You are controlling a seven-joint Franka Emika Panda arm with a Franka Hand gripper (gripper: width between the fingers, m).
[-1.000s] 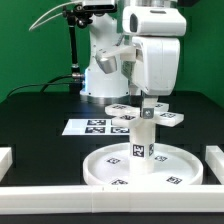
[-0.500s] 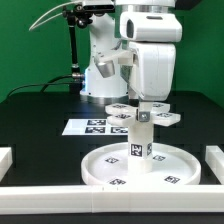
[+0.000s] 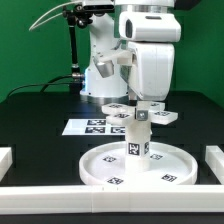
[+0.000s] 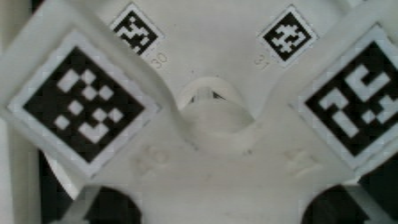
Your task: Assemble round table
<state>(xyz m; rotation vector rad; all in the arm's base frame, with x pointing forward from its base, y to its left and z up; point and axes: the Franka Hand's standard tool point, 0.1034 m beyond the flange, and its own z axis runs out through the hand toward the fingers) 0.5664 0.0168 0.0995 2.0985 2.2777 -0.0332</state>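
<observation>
The round disc [image 3: 165,168] lies rim-up on the black table near the front. The short cylinder leg [image 3: 138,142] stands upright at its middle. The cross-shaped base [image 3: 166,115] is level right on top of the leg; I cannot tell whether they touch. My gripper [image 3: 143,102] comes straight down and is shut on the base. In the wrist view the base [image 4: 214,110] fills much of the picture, with tagged arms spreading out. The gripper [image 4: 214,206] clamps the base's middle between its dark fingertips [image 4: 111,206]. The leg and disc show there beyond the arms.
The marker board [image 3: 92,126] lies flat behind the disc towards the exterior view's left. White border rails run along the front [image 3: 100,191] and stand at both sides [image 3: 214,160]. The robot's base [image 3: 100,70] stands at the back.
The gripper with the cross-shaped base has shifted a little towards the exterior view's left, moving together with the leg. Leg and disc have shifted a little that way too.
</observation>
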